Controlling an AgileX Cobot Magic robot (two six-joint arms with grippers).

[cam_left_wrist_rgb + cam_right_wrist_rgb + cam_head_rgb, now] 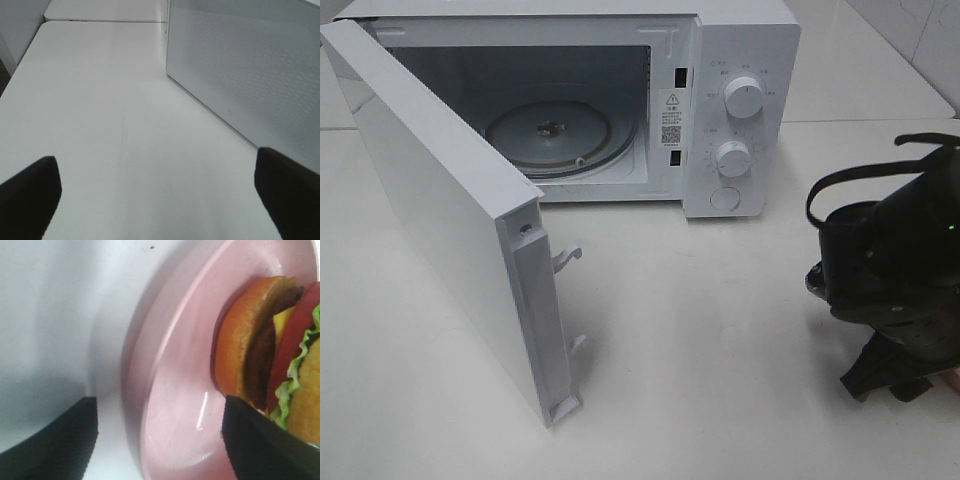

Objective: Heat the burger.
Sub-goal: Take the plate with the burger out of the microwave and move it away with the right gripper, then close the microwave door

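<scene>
Right hand is low over the counter at the right side of the scene, well in front of the microwave. In its wrist view the two dark fingers stand apart, one on the bare counter outside the pink plate and the other over the plate, close beside the burger. The plate rim runs between them. So the hand is open, and I cannot tell if a finger already touches the plate or the burger; nothing is gripped.

The burger sits on the plate, beyond and mostly on the outer side of one finger, with its bun, dark patty, yellow cheese, red tomato and green lettuce seen from the side. Its stack of layers runs across the gap of the hand, not along it. In the high view the arm hides both plate and burger.

Left hand is also open and empty, beside the swung-out microwave door, with only bare counter between its fingers.

The right hand is clearly the nearer one to the burger. I judge that the coming move turns on this: the rim of the plate lies between the fingers, so closing would take the plate edge. The open cavity with the glass turntable lies ahead and toward the left arm's side.
</scene>
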